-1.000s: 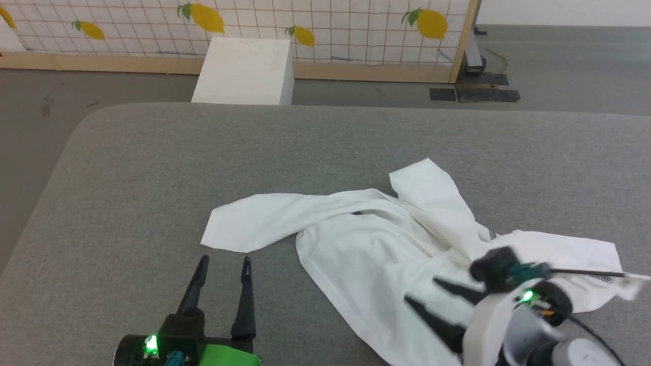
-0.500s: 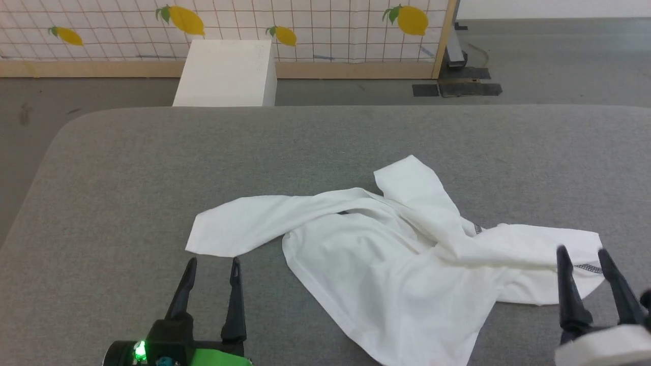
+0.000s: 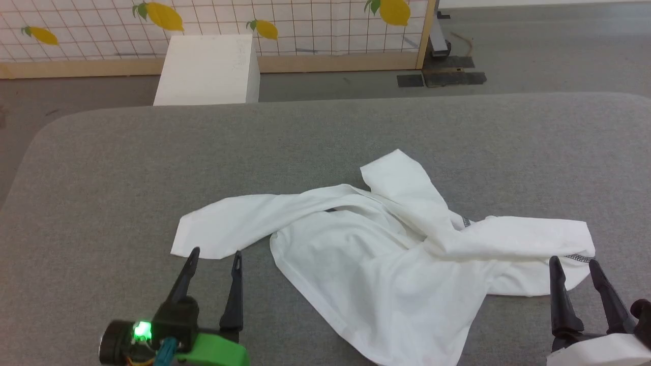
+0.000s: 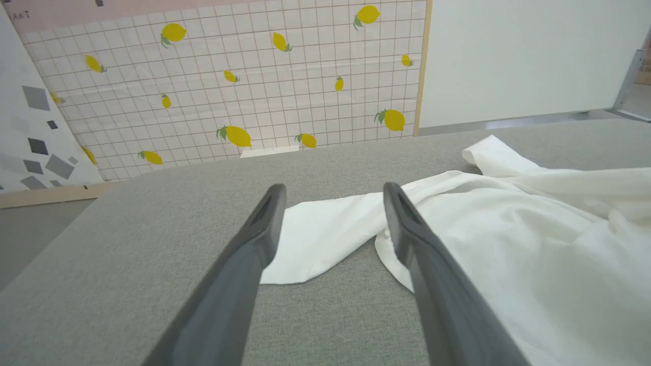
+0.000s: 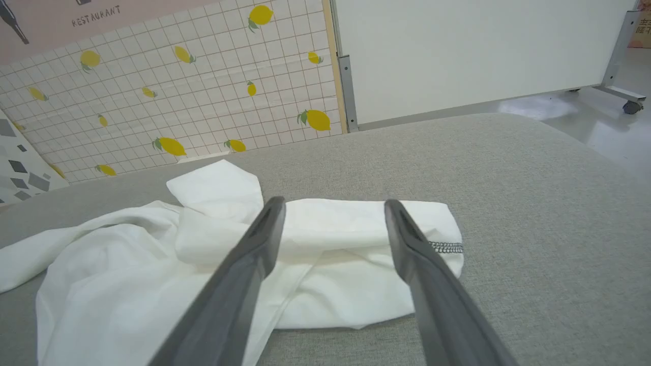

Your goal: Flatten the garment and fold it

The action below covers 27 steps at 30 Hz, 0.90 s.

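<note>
— So, what's on your left?
— My left gripper (image 3: 216, 252) is well above the grey table (image 3: 101, 168). Its fingers are spread with nothing between them, and the tips are just beside the left corner of the garment (image 3: 386, 259). A white box (image 3: 206, 68) stands beyond the table's far edge.
— And the garment?
— It lies crumpled mid-table, with one flap pointing toward the far edge.
— Your right?
— My right gripper (image 3: 573, 262) is also parted and empty. It sits at the garment's right end, by the dark zigzag stitching (image 5: 446, 247). Whether the tips touch the cloth, I can't tell.
</note>
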### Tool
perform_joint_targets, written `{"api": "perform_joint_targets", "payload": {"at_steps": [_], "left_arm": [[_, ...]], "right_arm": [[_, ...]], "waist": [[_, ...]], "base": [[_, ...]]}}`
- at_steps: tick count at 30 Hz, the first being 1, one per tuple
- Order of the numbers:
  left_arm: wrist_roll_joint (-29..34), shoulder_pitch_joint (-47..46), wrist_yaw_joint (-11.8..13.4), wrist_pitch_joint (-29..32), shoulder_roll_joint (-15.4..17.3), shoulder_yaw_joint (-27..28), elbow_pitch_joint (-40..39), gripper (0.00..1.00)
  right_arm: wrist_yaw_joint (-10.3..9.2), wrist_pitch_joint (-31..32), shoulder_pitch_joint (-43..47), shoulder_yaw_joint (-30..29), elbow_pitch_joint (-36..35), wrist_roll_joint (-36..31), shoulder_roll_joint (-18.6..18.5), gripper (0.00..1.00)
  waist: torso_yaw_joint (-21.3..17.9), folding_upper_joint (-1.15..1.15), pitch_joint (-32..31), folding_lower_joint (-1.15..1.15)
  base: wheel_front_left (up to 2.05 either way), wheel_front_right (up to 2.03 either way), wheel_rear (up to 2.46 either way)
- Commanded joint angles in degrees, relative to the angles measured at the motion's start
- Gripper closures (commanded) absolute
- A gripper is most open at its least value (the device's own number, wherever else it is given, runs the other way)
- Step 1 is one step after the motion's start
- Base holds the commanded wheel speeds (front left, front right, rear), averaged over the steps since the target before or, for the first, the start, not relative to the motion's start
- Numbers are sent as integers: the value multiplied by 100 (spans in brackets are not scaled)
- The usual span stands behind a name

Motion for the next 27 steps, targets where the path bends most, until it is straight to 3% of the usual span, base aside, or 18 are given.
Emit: {"api": "perform_joint_targets", "payload": {"at_steps": [1, 7, 11, 15, 23, 24, 25, 27], "left_arm": [[110, -253, -103, 138, 173, -31, 127, 0], [285, -1085, -597, 1122, 715, -245, 660, 0], [258, -1562, -794, 1869, 1019, -467, 1061, 0], [39, -1942, -872, 2457, 1191, -708, 1396, 0], [-262, -2513, -898, 2929, 1346, -1066, 2055, 0], [-325, -2551, -898, 2935, 1331, -1091, 2122, 71], [-397, -2593, -899, 2893, 1314, -1122, 2183, 100], [-577, -2638, -900, 2796, 1256, -1178, 2274, 100]], "right_arm": [[-8, -8, -105, 16, -18, -50, 12, 0], [-8, 54, -215, 96, -56, -31, 12, 0], [-8, 88, -290, 138, -93, -17, 12, 0], [-8, 117, -352, 160, -121, -7, 12, 0], [-8, 160, -474, 206, -135, 3, 12, 0], [-8, 163, -495, 212, -138, 8, 12, 0], [-8, 167, -518, 216, -140, 14, 12, 0], [-8, 174, -547, 205, -141, 20, 12, 0]], "waist": [[-6, 0, 83, 0], [-50, 0, 357, 0], [-114, 0, 570, 0], [-175, 0, 759, 0], [-196, 0, 1049, 0], [-193, 0, 1071, 0], [-183, 0, 1090, 0], [-150, 0, 1108, 0]], "base": [[0, 0, 0], [0, 0, 0], [0, 0, 0], [0, 0, 0], [0, 0, 0], [0, 0, 0], [0, 0, 0], [0, 0, 0]]}}
